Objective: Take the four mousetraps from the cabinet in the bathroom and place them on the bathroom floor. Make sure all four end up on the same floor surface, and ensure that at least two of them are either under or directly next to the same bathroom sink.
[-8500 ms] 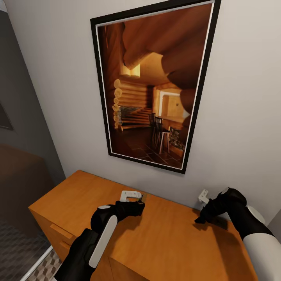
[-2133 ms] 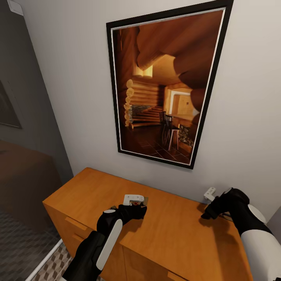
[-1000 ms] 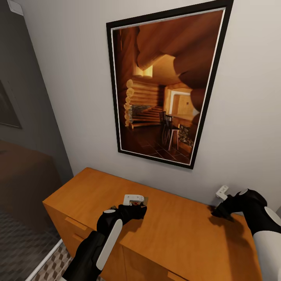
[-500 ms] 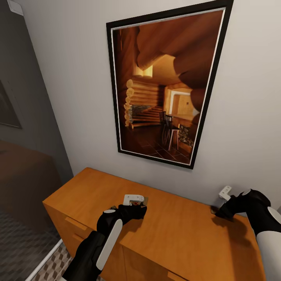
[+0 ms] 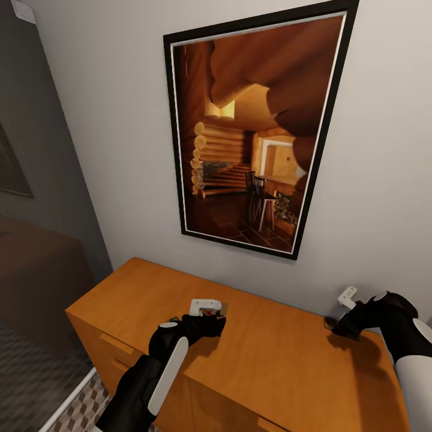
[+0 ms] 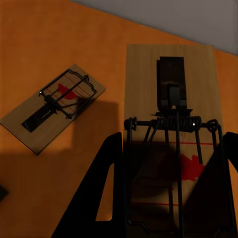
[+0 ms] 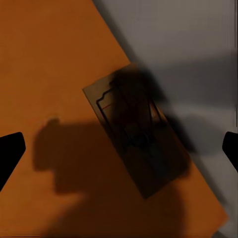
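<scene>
Orange-brown cabinet (image 5: 270, 360) top | left gripper (image 6: 168, 198) closed around one mousetrap (image 6: 171, 99); second mousetrap (image 6: 52, 109) beside it | right gripper (image 7: 119, 148) spread wide above third mousetrap (image 7: 136, 148) at wall edge

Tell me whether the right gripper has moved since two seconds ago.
Yes. The right gripper has shifted rightward along the cabinet top, farther from the picture frame, toward the cabinet's right end.

Your left gripper (image 6: 171, 198) straddles a mousetrap (image 6: 171, 109) at right of frame, one dark finger (image 6: 101, 193) along each long edge. A second mousetrap (image 6: 53, 106) lies apart at left, angled, on the orange cabinet top (image 6: 59, 34).
</scene>
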Controlling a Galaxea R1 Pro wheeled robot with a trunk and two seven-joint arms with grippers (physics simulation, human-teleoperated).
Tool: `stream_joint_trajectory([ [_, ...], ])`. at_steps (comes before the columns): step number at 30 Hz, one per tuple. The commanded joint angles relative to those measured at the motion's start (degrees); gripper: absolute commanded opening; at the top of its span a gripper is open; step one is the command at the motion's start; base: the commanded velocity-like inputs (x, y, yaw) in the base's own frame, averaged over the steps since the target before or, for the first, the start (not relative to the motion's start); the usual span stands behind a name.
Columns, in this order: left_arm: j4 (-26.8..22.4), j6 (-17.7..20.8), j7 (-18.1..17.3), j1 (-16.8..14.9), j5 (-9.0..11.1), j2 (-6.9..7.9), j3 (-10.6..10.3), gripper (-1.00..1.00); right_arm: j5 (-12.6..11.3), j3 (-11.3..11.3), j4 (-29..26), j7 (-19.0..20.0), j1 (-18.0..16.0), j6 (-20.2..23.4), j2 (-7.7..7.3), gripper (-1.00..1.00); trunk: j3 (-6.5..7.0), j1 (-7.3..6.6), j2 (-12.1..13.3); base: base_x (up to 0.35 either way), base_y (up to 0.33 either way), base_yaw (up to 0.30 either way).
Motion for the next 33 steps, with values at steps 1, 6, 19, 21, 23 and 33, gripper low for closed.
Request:
stream_joint_trajectory([
  [1, -0.1, 0.2, 0.5, -0.1, 0.5, 0.0, -0.1, -1.0, 0.2, -0.2, -0.1, 0.4, -0.1, 0.3, -0.05, 1.0, -0.14, 0.04, -0.1, 0.0, 0.0, 0.0],
  [6, -0.1, 0.2, 0.5, -0.1, 0.5, 0.0, -0.1, -1.0, 0.0, -1.0, 0.0, 0.5, -0.1, 0.1, -0.25, 1.0, -0.14, 0.04, -0.1, 0.0, 0.0, 0.0],
  [19, -0.1, 0.2, 0.5, -0.1, 0.5, 0.0, -0.1, -1.0, -0.1, -7.0, -0.1, -0.9, -0.1, -4.7, -0.38, 1.0, -0.14, 0.04, -0.1, 0.0, 0.0, 0.0],
  [21, -0.1, 0.2, 0.5, -0.1, 0.5, 0.0, -0.1, -1.0, -0.1, -7.4, -0.1, -1.7, -0.1, -4.8, -0.38, 1.0, -0.14, 0.04, -0.1, 0.0, 0.0, 0.0],
  [23, -0.1, 0.2, 0.5, -0.1, 0.5, 0.0, -0.1, -1.0, -0.1, -7.8, -0.1, -3.1, -0.1, -4.9, -0.38, 1.0, -0.14, 0.04, -0.1, 0.0, 0.0, 0.0],
  [33, 0.0, 0.2, 0.5, -0.1, 0.5, 0.0, -0.1, -1.0, -0.2, -8.1, -0.1, -5.3, -0.1, -5.2, -0.38, 1.0, -0.14, 0.04, -0.1, 0.0, 0.0, 0.0],
])
